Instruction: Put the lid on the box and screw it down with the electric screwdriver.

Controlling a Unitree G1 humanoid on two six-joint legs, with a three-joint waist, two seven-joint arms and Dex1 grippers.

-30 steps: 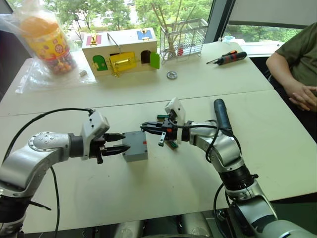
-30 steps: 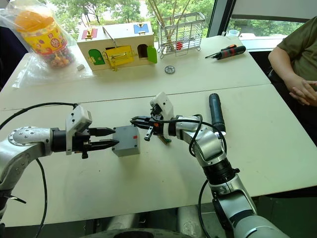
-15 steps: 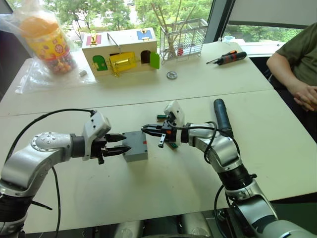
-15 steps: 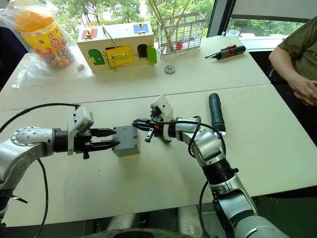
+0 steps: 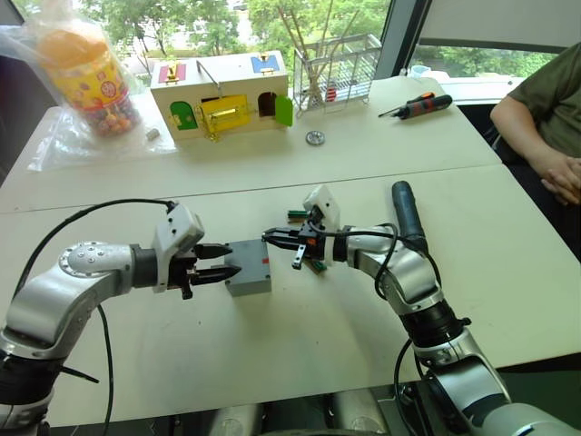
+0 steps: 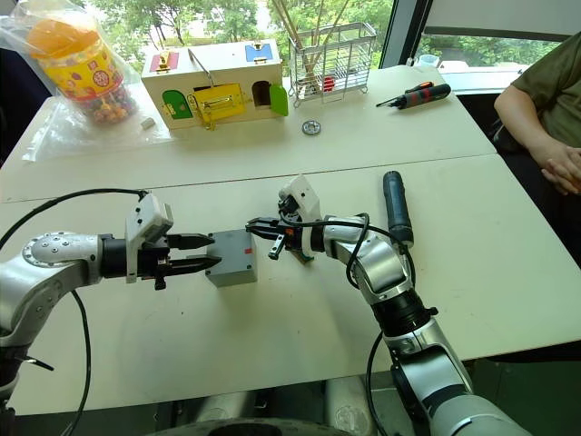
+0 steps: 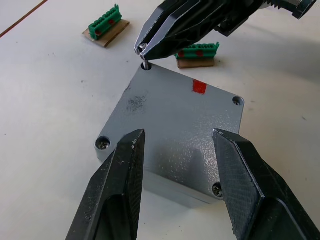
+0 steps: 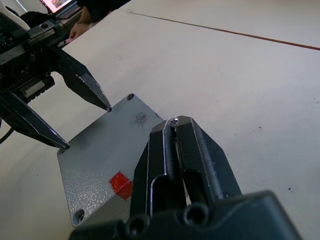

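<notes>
Beneath the pinched right gripper [image 7: 145, 49], a screw [image 7: 146, 64] has reached the lid [image 7: 172, 117]; spread left gripper [image 7: 180, 145] waits empty.

Two white tables [image 5: 272, 354] pushed together, seam running across between them. Behind the far table, large windows [image 5: 227, 18] with daylight and green trees outside, a dark frame post [image 5: 395, 36] to the right. On the far table: wooden box with coloured doors [image 5: 222, 91], wire basket [image 5: 336, 71], clear bag holding an orange-lidded jar [image 5: 86, 77], small metal disc [image 5: 315, 137], black-and-orange screwdriver [image 5: 418, 105]. At the right edge, a seated person in a green shirt [image 5: 545, 91], hands [image 5: 561, 177] resting together.
</notes>
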